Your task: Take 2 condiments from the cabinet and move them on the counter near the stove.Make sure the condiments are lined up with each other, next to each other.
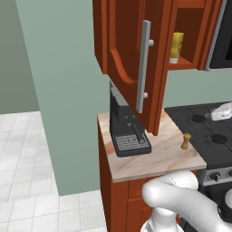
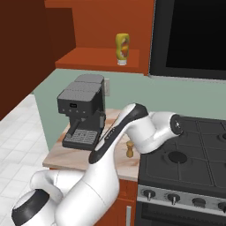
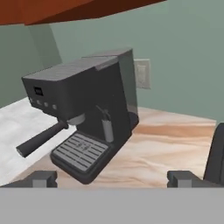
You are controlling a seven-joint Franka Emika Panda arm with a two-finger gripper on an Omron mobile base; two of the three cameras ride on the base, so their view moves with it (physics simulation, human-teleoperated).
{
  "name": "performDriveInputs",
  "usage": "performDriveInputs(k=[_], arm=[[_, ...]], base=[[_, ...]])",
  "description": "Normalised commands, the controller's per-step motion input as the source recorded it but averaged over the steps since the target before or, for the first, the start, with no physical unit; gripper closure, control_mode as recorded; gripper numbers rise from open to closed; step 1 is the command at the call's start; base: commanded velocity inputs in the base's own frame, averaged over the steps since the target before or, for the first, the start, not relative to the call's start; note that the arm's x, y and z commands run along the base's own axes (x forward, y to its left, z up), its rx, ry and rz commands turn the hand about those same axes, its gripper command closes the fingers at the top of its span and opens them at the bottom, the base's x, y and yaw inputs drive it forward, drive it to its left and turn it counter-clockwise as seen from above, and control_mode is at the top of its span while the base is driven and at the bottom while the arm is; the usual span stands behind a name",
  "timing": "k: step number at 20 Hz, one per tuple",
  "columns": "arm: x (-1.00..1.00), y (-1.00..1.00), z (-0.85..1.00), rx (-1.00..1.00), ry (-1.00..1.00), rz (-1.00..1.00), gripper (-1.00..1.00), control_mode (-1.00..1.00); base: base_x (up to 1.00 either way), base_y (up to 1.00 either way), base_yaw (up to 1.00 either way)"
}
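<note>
Fingers [image 3: 112, 178] spread wide and grasping nothing sit low over the worktop [image 3: 175, 144], aimed at the black coffee machine [image 3: 83, 113] rather than at either condiment. Wooden shaker [image 2: 129, 149] stands upright on the worktop just beside the stove [image 2: 190, 154]; yellow bottle [image 2: 122, 48] is still on the cabinet shelf [image 2: 97, 59], well above and behind the hand, long axis vertical, pale end down. Left base view adds the open cabinet door [image 1: 131, 59] with its bar handle [image 1: 144, 65] hanging over the machine; judged next move: lift up to the shelf.
</note>
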Motion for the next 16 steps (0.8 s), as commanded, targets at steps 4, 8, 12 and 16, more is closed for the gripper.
performDriveInputs(k=[4, 8, 12, 16], arm=[[0.00, 0.22, 0.18, -0.02, 0.06, -0.15, -1.00, -1.00], [0.00, 0.21, 0.12, -0.02, 0.08, -0.14, -1.00, -1.00], [0.00, 0.13, 0.04, 0.00, 0.12, -0.14, -1.00, -1.00], [0.00, 0.08, 0.01, 0.00, 0.12, -0.13, -1.00, -1.00]], base=[[0.00, 0.00, 0.00], [0.00, 0.00, 0.00], [0.00, 0.00, 0.00], [0.00, 0.00, 0.00]])
